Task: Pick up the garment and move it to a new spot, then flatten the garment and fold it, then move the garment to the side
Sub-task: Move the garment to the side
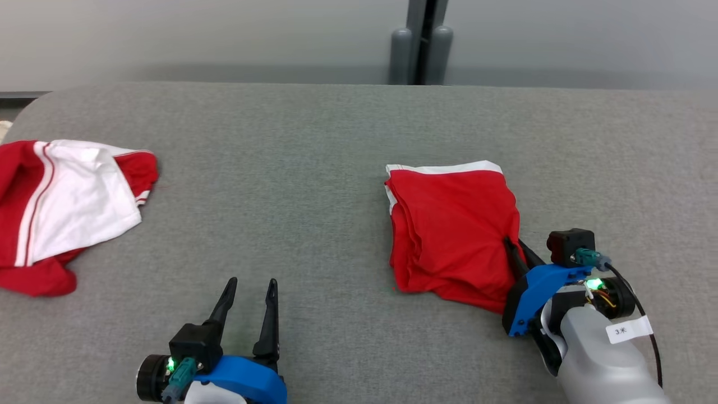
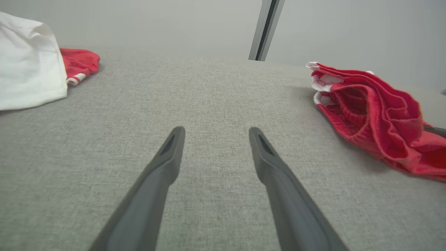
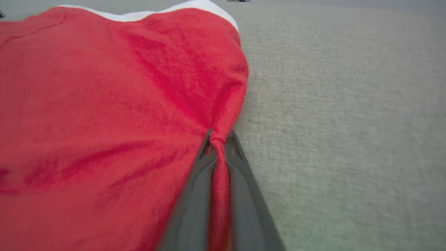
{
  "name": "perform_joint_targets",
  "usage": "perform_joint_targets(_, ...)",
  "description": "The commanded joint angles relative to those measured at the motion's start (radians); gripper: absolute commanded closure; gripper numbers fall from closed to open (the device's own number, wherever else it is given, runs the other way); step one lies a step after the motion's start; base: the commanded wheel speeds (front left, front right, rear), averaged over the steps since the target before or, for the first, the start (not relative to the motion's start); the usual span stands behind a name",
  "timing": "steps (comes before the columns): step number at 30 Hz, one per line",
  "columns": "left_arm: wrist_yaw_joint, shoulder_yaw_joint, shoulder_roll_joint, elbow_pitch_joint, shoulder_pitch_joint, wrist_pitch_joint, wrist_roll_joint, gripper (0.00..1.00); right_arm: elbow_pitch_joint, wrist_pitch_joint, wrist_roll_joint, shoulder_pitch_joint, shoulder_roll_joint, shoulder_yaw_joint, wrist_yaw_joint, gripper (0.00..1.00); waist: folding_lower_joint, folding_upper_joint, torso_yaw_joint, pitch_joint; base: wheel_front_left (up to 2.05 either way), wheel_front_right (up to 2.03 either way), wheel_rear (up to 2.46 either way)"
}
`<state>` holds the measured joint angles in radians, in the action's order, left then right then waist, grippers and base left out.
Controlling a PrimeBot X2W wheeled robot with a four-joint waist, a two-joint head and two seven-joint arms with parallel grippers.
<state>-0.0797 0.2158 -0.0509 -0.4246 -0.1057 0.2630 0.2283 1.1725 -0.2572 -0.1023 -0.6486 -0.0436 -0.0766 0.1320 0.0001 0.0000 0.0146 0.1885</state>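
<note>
Left gripper sits nearest me, jaws apart over the tabletop. Right gripper: jaws clamped on the red garment at its right edge; I see it lying folded right of centre.

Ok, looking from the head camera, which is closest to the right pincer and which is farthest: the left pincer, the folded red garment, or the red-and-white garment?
1. The folded red garment: pinched in the right pincer, on the right.
2. The left pincer: open, bottom, left of middle.
3. The red-and-white garment: far left edge.
</note>
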Motion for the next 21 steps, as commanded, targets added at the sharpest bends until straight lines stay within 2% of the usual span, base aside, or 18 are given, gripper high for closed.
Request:
perform_joint_targets(1, -0.003, -0.001, 0.0, 0.002, -0.018, 0.003, -0.006, 0.0, 0.0, -0.003, 0.0, -0.003, -0.013, 0.006, -0.002, 1.0, -0.0001, 0.0, -0.029, -0.011, 0.0, 0.0, 0.0)
perform_joint_targets(7, -0.01, 0.005, 0.0, 0.006, -0.028, 0.003, -0.015, 0.0, -0.061, -0.008, -0.017, 0.016, -0.01, -0.006, -0.002, 1.0, -0.0001, 0.0, -0.166, -0.007, 0.0, 0.0, 0.0)
perform_joint_targets(16, -0.028, 0.021, 0.0, 0.009, -0.05, 0.002, -0.039, 0.0, -0.129, -0.008, -0.079, 0.066, -0.01, -0.09, -0.001, 1.0, -0.0001, 0.0, -0.404, 0.006, 0.0, 0.0, 0.0)
perform_joint_targets(21, -0.036, 0.029, 0.0, -0.001, -0.061, 0.003, -0.054, 0.0, -0.151, -0.008, -0.107, 0.075, -0.009, -0.126, -0.001, 1.0, -0.0001, 0.0, -0.498, 0.02, 0.0, 0.0, 0.0)
